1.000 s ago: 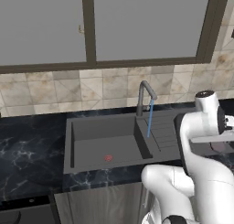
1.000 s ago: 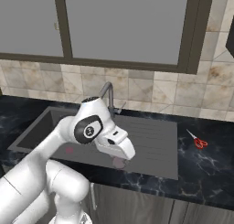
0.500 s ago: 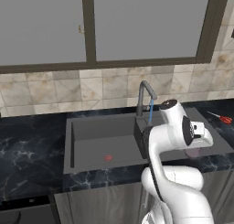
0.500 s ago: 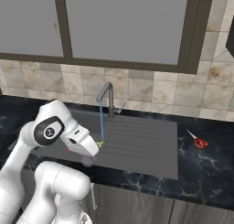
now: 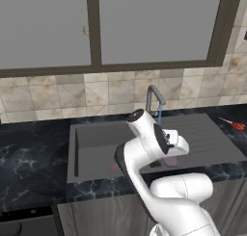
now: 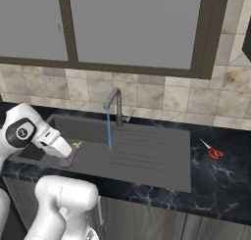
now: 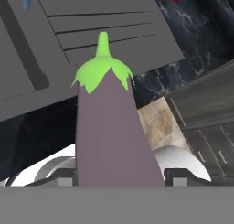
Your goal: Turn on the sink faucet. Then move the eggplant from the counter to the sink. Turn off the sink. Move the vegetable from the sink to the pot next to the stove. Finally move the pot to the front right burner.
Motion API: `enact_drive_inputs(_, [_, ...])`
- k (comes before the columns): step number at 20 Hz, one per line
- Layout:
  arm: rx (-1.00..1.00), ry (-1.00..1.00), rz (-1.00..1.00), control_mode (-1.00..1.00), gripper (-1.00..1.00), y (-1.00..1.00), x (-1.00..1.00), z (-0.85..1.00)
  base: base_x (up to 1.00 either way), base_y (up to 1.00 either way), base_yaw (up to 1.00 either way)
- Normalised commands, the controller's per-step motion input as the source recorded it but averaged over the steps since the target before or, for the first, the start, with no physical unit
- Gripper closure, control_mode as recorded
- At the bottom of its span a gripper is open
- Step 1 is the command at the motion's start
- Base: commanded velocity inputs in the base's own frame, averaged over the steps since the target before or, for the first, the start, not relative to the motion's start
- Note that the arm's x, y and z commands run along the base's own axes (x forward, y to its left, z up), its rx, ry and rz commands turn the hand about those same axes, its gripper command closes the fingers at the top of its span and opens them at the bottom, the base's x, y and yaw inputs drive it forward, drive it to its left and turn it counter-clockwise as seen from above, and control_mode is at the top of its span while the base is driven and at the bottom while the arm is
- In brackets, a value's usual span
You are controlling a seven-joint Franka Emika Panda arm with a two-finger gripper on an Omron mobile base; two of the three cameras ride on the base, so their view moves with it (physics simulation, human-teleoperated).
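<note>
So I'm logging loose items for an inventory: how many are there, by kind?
Vegetables: 1, the purple eggplant with a green cap, between the fingers.
Tools: 1, the red-handled scissors on the black marble counter.
Total: 2.

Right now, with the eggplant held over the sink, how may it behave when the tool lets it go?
The eggplant is long, round and smooth-skinned, so it will probably roll a little on the flat sink floor. It keeps its straight shape in the tool, so it seems stiff, not floppy. Water runs from the faucet, which may make the skin slippery afterwards.
</note>
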Motion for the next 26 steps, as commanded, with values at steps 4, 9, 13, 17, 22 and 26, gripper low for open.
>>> enact_drive_inputs(4, [-0.01,0.0,0.0,-1.0,1.0,0.91,0.52,0.06,0.0,0.0,0.0])
enact_drive_inputs(9, [0.0,0.01,0.0,-1.0,1.0,0.68,0.74,0.02,0.0,0.0,0.0])
enact_drive_inputs(13, [0.0,0.03,0.0,-1.0,1.0,0.52,0.72,0.0,0.0,0.0,0.0])
enact_drive_inputs(17, [0.01,0.01,0.0,-1.0,1.0,0.14,0.49,-0.03,0.0,0.0,0.0])
enact_drive_inputs(22, [0.04,0.0,0.0,-1.0,1.0,0.0,0.57,-0.19,0.0,0.0,0.0])
enact_drive_inputs(26, [0.06,0.0,0.02,-1.0,1.0,0.0,0.58,-0.24,0.0,0.0,0.0])
